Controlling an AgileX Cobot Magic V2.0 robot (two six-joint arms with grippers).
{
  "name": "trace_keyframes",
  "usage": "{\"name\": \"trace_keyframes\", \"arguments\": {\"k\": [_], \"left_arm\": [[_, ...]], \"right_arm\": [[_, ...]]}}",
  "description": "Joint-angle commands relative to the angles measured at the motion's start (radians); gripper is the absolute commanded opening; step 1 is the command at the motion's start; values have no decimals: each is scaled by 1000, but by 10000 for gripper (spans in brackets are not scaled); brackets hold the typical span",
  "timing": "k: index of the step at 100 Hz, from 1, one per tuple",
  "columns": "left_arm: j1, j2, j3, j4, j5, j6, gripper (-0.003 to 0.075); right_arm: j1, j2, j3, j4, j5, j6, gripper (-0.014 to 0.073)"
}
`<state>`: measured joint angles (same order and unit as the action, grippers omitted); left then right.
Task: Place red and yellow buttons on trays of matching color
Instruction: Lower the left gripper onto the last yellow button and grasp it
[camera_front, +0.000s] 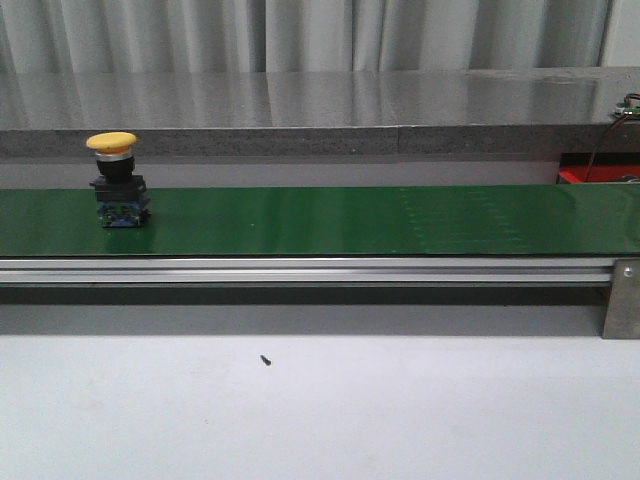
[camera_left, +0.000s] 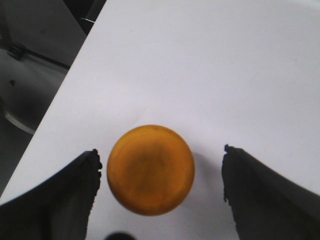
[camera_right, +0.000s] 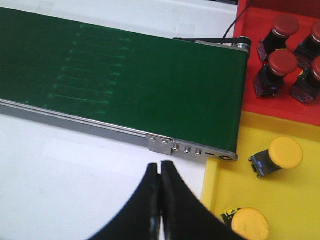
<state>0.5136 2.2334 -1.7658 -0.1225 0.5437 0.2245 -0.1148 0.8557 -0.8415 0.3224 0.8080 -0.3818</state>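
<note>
Conveyor belt (camera_front: 400, 220), long and green, carries your upright yellow-capped button (camera_front: 118, 180) at left; left gripper (camera_left: 160, 175) gapes wide, right gripper (camera_right: 160, 187) sits pinched together, empty.

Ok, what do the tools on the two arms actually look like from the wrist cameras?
Both look alike. The left tool shows two matte black fingers, broad and curved, narrowing to ragged, worn-looking tips. The right tool has the same black curved fingers, smoother at the tips. No cables, markings or arm links are visible.

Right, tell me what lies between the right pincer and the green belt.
Only bare white table and the belt's metal side rail, shown in the right wrist view.
</note>
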Motion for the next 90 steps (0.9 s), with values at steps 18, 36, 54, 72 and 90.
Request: {"name": "trace_keyframes", "arguments": {"k": [18,36,54,72,90], "left_arm": [[-6,-61,-34,-5,-44,1,433],[-6,-61,-34,-3,-45,1,267],[-6,-79,-34,12,-44,1,127],[-6,-158,-34,2,3,1,114],[-8,-278,-34,-77,119,1,114]], "right_arm": [[2,-11,-23,13,-58,-5,-68],[2,-11,-23,13,-58,-5,-68],[2,-11,-23,13,-58,-5,-68],[2,-11,-23,13,-59,-5,-68],[2,-11,-23,13,-59,-5,-68]]}}
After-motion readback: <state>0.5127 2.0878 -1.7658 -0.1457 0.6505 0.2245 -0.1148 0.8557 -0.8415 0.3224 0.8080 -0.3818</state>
